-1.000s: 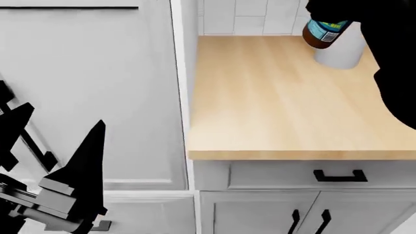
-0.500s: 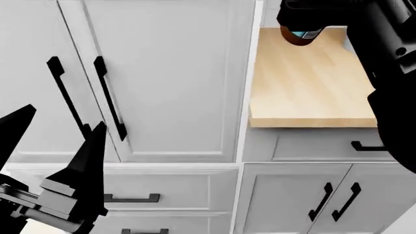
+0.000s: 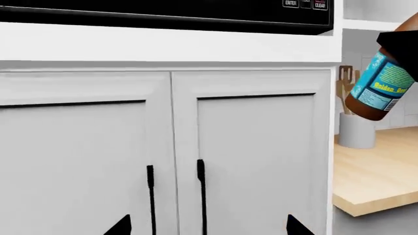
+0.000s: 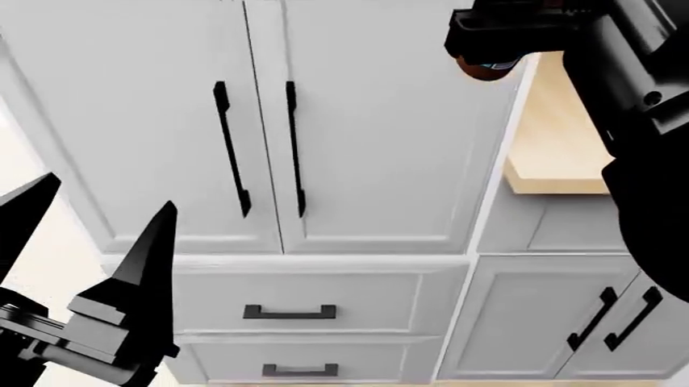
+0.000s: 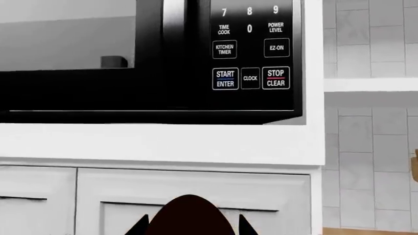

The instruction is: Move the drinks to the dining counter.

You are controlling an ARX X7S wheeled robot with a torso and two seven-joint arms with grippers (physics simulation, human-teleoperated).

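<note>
A brown glass bottle with a blue label [image 4: 486, 67] hangs in the air in front of the white cabinets, and my right gripper [image 4: 498, 36] is shut on it. In the left wrist view the bottle [image 3: 377, 88] tilts above the wood countertop. In the right wrist view its dark rounded end [image 5: 189, 215] fills the gap between the fingertips [image 5: 244, 226]. My left gripper [image 4: 92, 234] is low at the left, open and empty, facing the cabinet doors [image 3: 248, 156]. The dining counter is out of view.
Tall white cabinet doors with black handles [image 4: 228, 145] and drawers [image 4: 289, 310] fill the view ahead. The butcher-block countertop [image 4: 549, 145] juts out at the right, with a white crock of wooden spoons [image 3: 356, 131] on it. A black microwave [image 5: 196, 58] sits above the cabinets.
The head view has swung left: the wood countertop slid to the right edge and the tall cabinet doors now fill the middle. The bottle stays in my right gripper.
</note>
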